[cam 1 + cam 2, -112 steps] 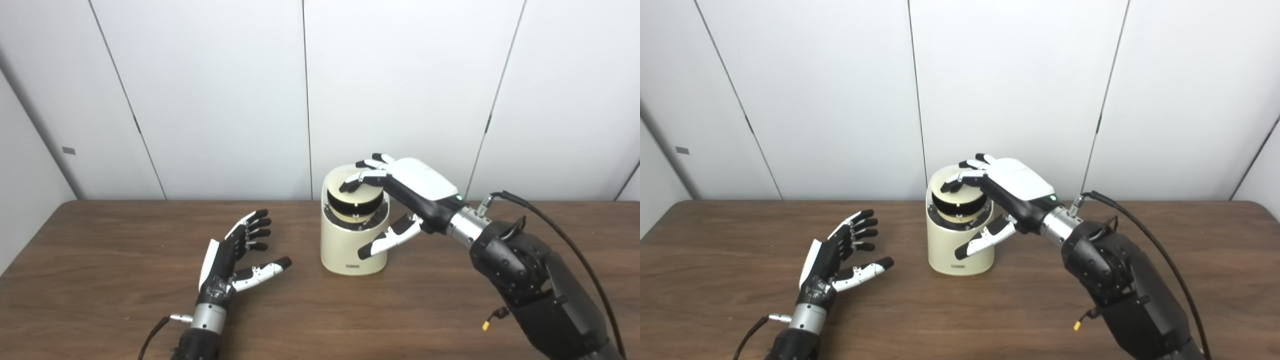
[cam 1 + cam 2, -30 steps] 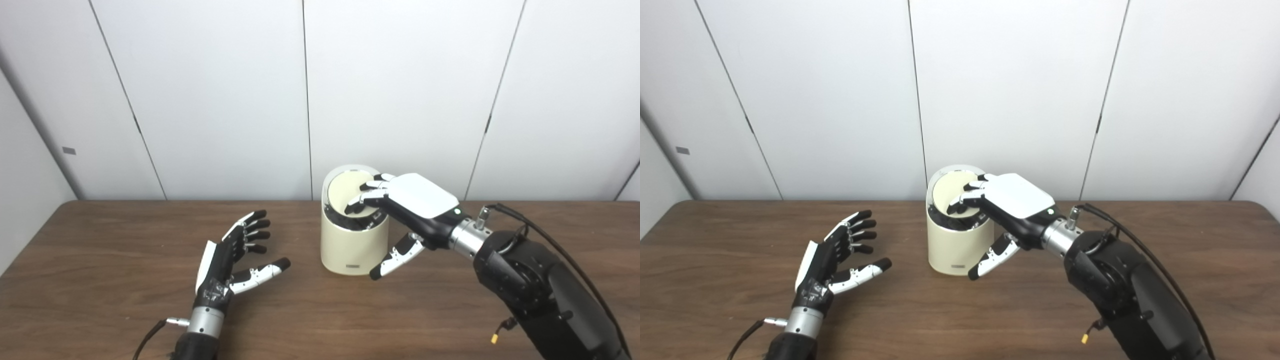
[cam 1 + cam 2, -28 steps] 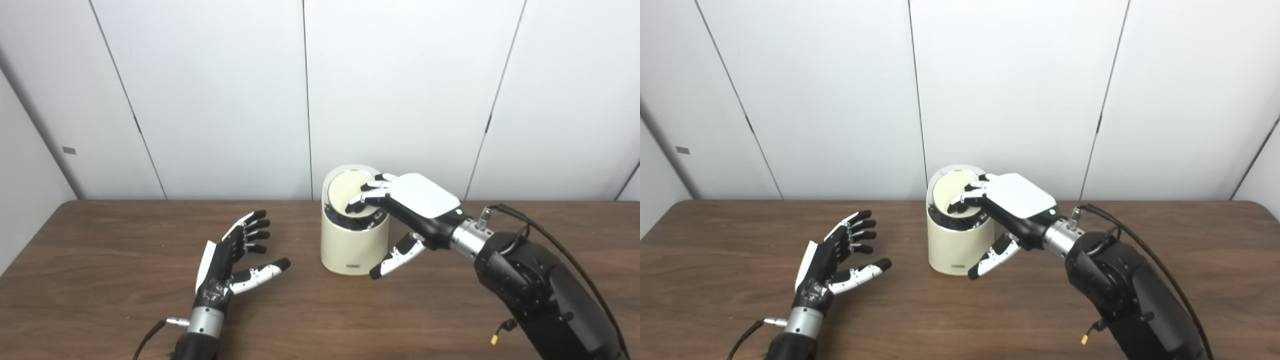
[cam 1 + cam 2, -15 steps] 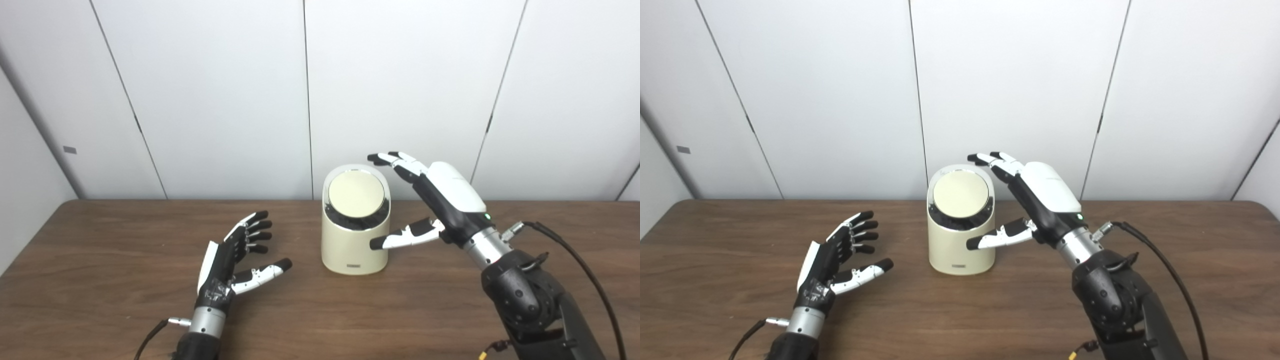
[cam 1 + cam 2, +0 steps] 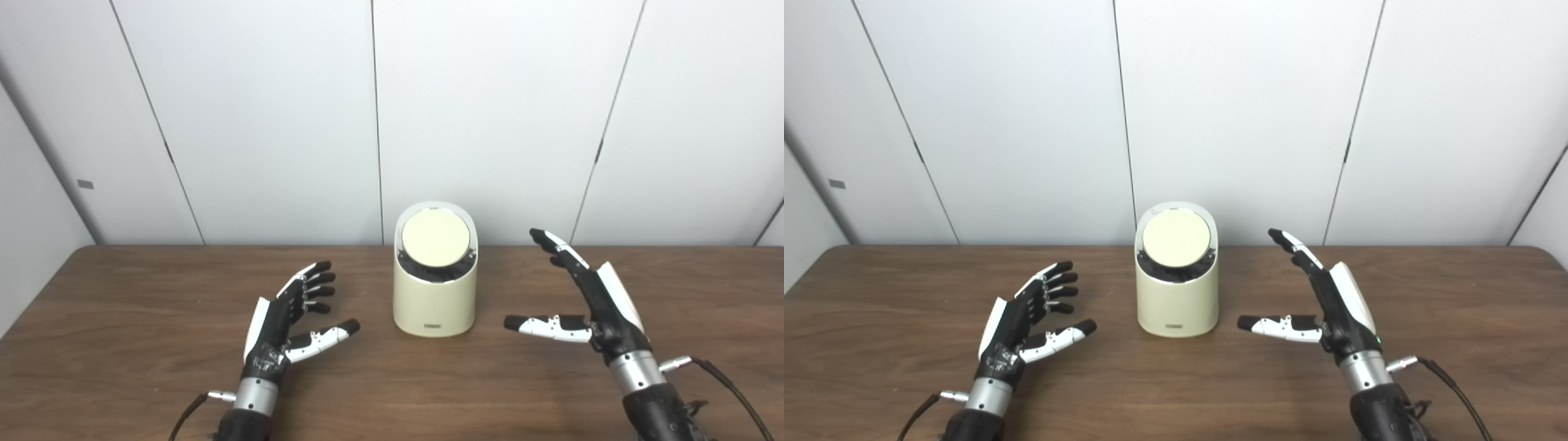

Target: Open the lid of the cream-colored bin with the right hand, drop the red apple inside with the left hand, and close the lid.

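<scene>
I see the cream-colored bin at frame centre on the bench, its lid seated flat. My left robot hand at lower left and right robot hand at lower right both rest empty, fingers spread. No red apple shows anywhere. I judge the risk is a careless arm sweep tipping the bin.

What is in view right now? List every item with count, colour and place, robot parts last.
bin: one, cream, upright at the table's middle, near the wall
lid: one, cream disc, closed on the bin's slanted top
table: one, dark brown wood, across the foreground
wall panels: white, behind the table
apple: none visible
left hand: one, black and white, open, left of the bin
right hand: one, black and white, open, right of the bin
</scene>
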